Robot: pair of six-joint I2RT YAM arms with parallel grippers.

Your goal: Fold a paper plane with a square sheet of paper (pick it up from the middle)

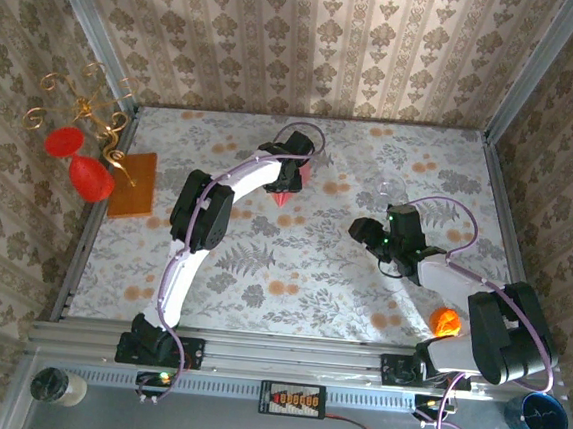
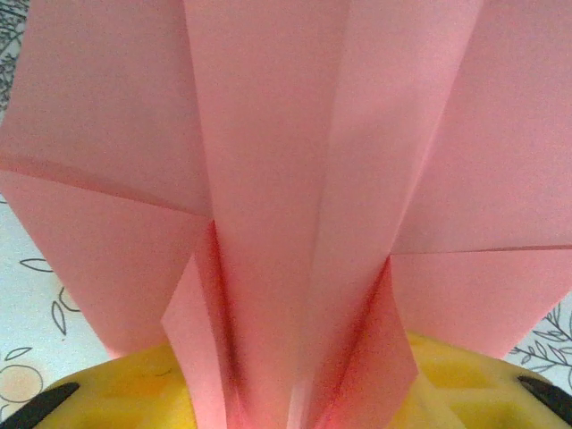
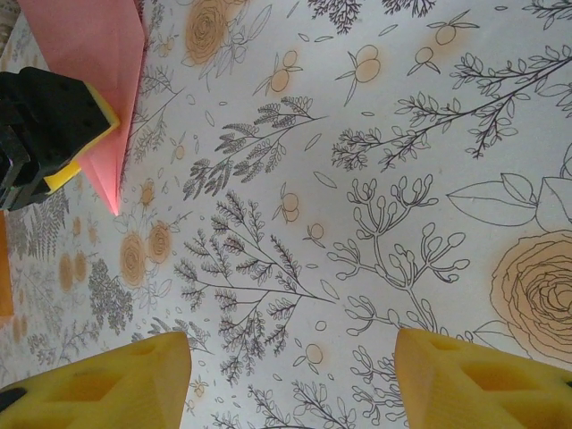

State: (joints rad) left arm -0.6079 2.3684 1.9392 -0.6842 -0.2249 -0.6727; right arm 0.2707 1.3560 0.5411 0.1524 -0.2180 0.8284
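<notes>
**Released far-centre, point toward the near edge**

The left gripper [image 1: 292, 171] is opening around the paper plane [image 1: 284, 198] on the far middle of the table [image 1: 261, 273]. Its long axis runs near-far, sharp tip nearest. The right gripper [image 3: 290, 375] is spread wide and holds nothing. The plane lies to its far left, well apart, so the left arm is nearer.

Mia: Can you see the whole paper plane [image 2: 286, 179]?
Tom: No. In the left wrist view its top and both sides run off the picture.
Mia: And from above?
Tom: The left tool [image 1: 288, 180] covers most of it. A pink tip and a bit of edge poke out.
Mia: And the right wrist view?
Tom: Its top is cut off there, and the left tool hides part of it.
</notes>
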